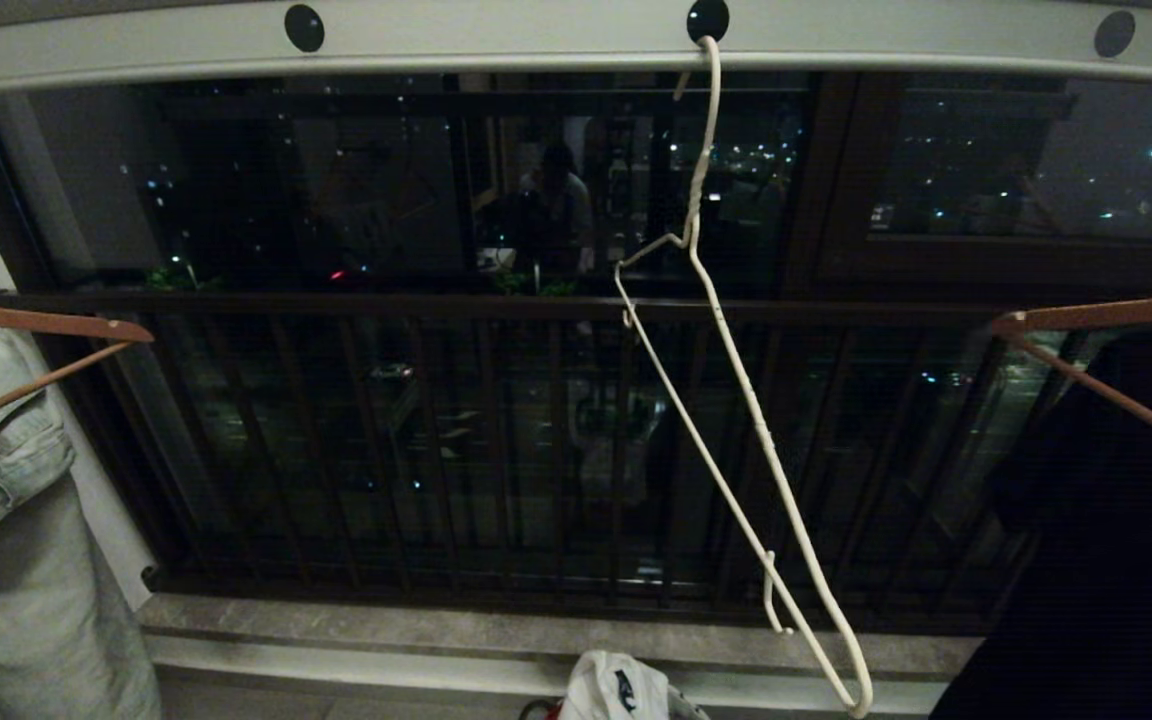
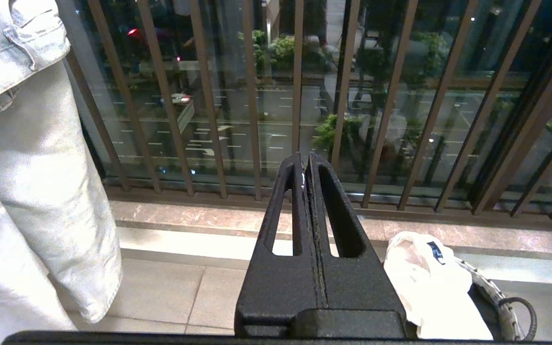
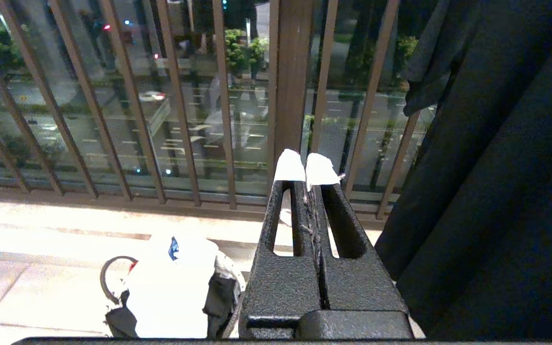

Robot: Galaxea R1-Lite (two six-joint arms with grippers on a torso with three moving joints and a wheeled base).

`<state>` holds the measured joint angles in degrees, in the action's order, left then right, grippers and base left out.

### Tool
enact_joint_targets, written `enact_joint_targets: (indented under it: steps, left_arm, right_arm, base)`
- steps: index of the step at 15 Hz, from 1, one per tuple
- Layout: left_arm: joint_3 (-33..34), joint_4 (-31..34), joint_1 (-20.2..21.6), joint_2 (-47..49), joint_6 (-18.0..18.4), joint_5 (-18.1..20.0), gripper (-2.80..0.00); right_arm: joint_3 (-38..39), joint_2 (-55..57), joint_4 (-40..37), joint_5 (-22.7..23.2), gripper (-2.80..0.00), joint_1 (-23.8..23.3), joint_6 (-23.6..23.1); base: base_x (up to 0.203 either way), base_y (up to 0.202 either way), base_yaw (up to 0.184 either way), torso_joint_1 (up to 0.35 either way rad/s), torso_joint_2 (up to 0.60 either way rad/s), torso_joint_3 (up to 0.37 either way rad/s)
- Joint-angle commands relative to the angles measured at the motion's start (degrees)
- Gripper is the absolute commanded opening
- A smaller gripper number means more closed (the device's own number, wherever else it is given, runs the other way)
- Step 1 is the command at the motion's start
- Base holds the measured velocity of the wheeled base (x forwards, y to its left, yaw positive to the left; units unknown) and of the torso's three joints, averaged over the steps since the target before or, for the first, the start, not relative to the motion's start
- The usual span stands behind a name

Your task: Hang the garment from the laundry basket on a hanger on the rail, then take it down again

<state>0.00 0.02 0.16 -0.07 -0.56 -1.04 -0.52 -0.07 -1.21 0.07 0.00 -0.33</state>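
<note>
- Denim garment on wooden hanger, 9 o'clock.
- Left hand: fingers together, empty.
- Hanger on rail, 12 o'clock, bare, tilted.
- Garment in laundry basket, 6 o'clock.
- Right hand: fingers together, empty.

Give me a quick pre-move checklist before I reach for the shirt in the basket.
1. Garment in the laundry basket, piled above its rim: ok.
2. Hanger hooked in a hole of the rail, bare and hanging tilted: ok.
3. Left gripper shut and holding nothing: not ok for a grasp, open it first.
4. Right gripper shut and holding nothing: same, not ok.
5. Neighbours: denim garment to the left, dark garment to the right, both apart from the hanger: ok.
6. Basket's far side: cannot tell.
</note>
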Motion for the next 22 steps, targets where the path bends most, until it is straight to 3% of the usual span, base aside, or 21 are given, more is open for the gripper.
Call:
enact_joint_targets:
  steps: [1,22]
  left_arm:
    - [0.0,0.0,0.0,0.1,-0.1,0.0,-2.80]
    - [0.0,0.0,0.0,0.1,0.0,0.0,-2.80]
  right_arm:
    - [0.0,0.1,0.0,0.0,-2.80,0.0,0.0]
    - [0.0,0.1,0.0,0.0,-2.80,0.0,0.0]
  base:
    - [0.000,0.000,0.000,0.000,0.00,0.000]
    - [0.000,0.000,0.000,0.000,0.00,0.000]
